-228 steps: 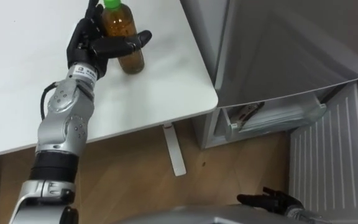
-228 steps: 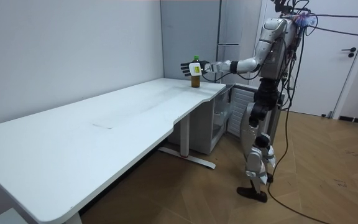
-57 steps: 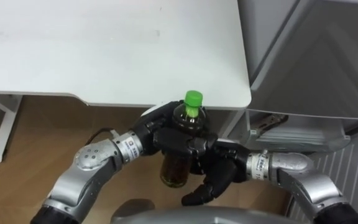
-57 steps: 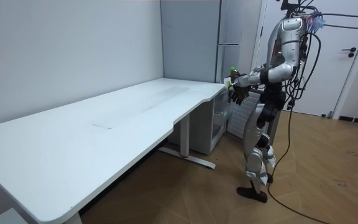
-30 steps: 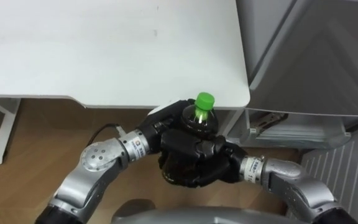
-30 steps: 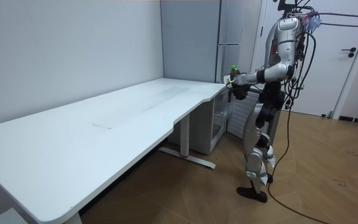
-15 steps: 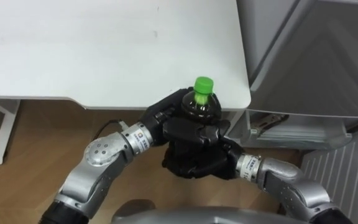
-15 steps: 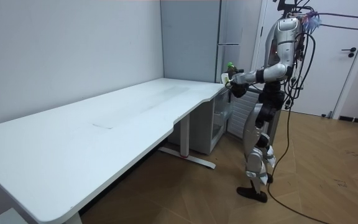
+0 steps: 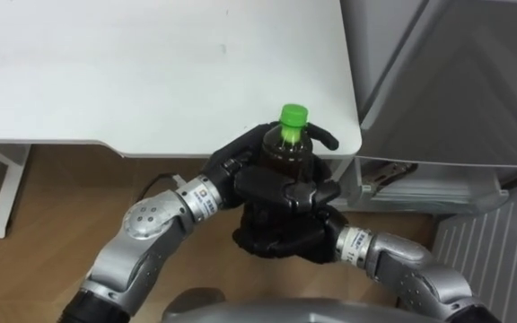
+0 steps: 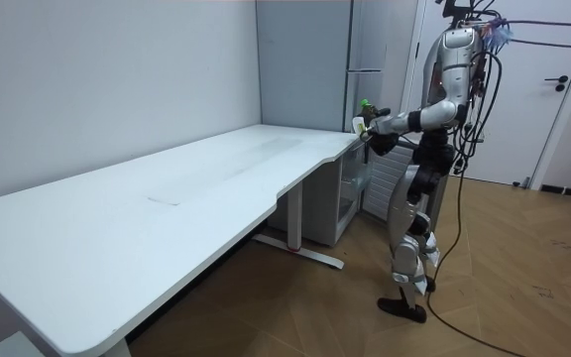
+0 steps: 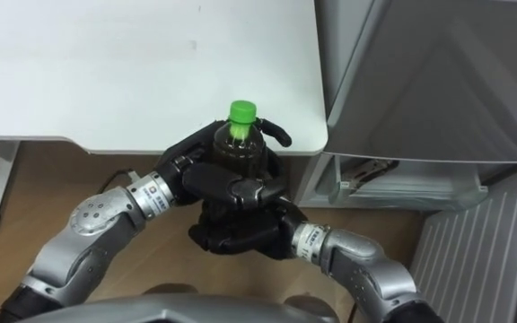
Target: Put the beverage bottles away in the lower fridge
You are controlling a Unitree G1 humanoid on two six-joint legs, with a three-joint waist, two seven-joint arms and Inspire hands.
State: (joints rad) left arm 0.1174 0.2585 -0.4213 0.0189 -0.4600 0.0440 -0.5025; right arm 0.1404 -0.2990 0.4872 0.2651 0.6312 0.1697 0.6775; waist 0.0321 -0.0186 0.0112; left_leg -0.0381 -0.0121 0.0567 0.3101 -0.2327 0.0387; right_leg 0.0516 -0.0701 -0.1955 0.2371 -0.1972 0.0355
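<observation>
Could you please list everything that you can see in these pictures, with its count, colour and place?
bottle: one, brown drink with a green cap, held upright by the desk's corner
desk: one, white, ahead and to the left
fridge: one, grey, right of the desk, its lower compartment open
floor: one, wooden, under the desk
door: one, white, at the room view's right
left robot hand: one, black, curled round the bottle from the left
right robot hand: one, black, curled round the bottle's lower part
</observation>
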